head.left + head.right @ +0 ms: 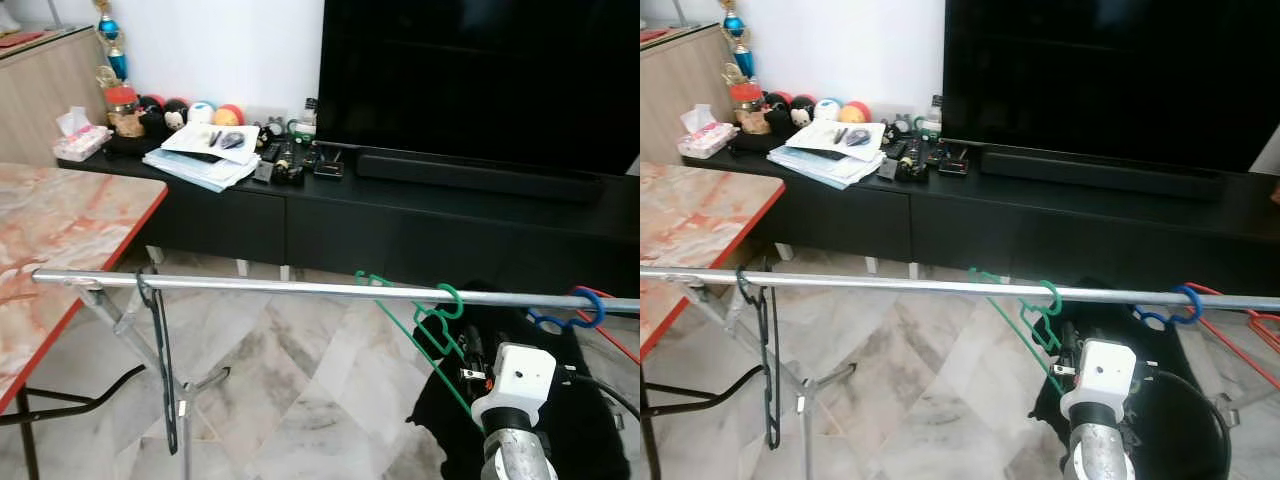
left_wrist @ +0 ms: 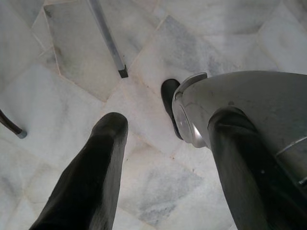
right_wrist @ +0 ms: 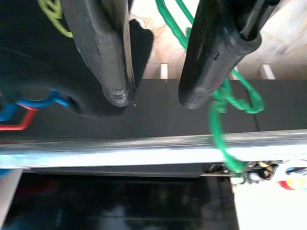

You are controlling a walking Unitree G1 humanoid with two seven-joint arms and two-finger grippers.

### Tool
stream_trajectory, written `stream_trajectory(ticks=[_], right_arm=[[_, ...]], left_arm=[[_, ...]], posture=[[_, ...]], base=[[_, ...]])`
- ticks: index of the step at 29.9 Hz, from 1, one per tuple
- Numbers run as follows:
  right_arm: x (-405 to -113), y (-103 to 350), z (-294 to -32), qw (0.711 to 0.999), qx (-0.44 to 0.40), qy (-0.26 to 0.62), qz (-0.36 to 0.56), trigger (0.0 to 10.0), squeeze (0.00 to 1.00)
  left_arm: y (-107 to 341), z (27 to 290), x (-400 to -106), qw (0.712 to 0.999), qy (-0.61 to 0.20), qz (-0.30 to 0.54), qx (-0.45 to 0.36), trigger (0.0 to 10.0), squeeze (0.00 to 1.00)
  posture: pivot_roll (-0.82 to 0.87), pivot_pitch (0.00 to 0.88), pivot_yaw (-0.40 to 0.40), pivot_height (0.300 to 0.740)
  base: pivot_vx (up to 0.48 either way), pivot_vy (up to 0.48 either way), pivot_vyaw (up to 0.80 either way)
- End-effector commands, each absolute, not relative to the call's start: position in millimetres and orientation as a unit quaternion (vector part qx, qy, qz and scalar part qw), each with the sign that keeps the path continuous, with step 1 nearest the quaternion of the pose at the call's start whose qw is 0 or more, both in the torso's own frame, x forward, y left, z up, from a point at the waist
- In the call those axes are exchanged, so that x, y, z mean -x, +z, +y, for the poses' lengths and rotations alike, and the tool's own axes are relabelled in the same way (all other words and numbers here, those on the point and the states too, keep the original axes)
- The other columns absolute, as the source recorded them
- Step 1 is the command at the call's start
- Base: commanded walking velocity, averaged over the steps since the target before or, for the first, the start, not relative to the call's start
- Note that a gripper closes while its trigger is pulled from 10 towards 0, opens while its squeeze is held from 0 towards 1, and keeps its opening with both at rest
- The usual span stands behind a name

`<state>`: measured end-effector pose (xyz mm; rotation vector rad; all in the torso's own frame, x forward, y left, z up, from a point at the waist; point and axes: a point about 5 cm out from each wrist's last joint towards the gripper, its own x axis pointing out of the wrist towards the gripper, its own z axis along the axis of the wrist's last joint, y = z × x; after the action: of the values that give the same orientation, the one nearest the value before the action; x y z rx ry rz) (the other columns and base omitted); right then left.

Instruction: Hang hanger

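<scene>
Your right gripper sits just under the rail, its fingers spread with nothing between them; the green hanger already has its hook over the rail, just past the fingertips and beside one of them. I'd judge the hanging step all but done, so your next move calls for drawing the fingers back low without snagging the green wire. The left gripper hangs idle, fingers apart, over the marble floor. Beyond the rail stand a black TV cabinet and the television.
</scene>
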<state>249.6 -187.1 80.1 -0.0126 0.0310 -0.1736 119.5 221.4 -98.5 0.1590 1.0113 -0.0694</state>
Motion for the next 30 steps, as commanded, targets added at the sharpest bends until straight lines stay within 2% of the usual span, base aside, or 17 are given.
stream_trajectory(ticks=[1,12,18,23,28,30], right_arm=[[-250,80,-190,0.995,0.010,-0.093,0.020,10.0,0.00],[-235,69,-196,0.992,0.002,-0.116,0.043,10.0,0.00],[-212,65,-175,0.996,0.053,0.050,0.056,10.0,0.00],[-206,58,-175,0.991,0.053,0.094,0.076,10.0,0.00],[-202,37,-163,0.970,0.078,0.173,0.151,10.0,0.00],[-199,-1,-165,0.943,0.110,0.179,0.257,10.0,0.00]], left_arm=[[-103,215,-109,0.861,-0.045,0.502,-0.070,10.0,0.00],[-103,215,-109,0.861,-0.040,0.502,-0.068,10.0,0.00],[-103,216,-110,0.862,-0.038,0.500,-0.070,10.0,0.00],[-102,214,-112,0.865,-0.041,0.496,-0.069,10.0,0.00],[-103,213,-113,0.865,-0.043,0.496,-0.069,10.0,0.00],[-103,212,-113,0.864,-0.043,0.496,-0.068,10.0,0.00]], posture=[[0.07,0.038,-0.047,0.740],[0.07,0.028,-0.048,0.740],[0.06,0.015,-0.050,0.740],[0.06,0.008,-0.048,0.740],[0.06,0.005,-0.048,0.740],[0.06,0.001,-0.047,0.740]], base=[[0.000,-0.259,0.00],[0.000,0.000,0.00],[0.000,0.000,0.00],[0.000,0.000,0.00],[0.000,0.000,0.00],[0.000,0.000,0.00]])
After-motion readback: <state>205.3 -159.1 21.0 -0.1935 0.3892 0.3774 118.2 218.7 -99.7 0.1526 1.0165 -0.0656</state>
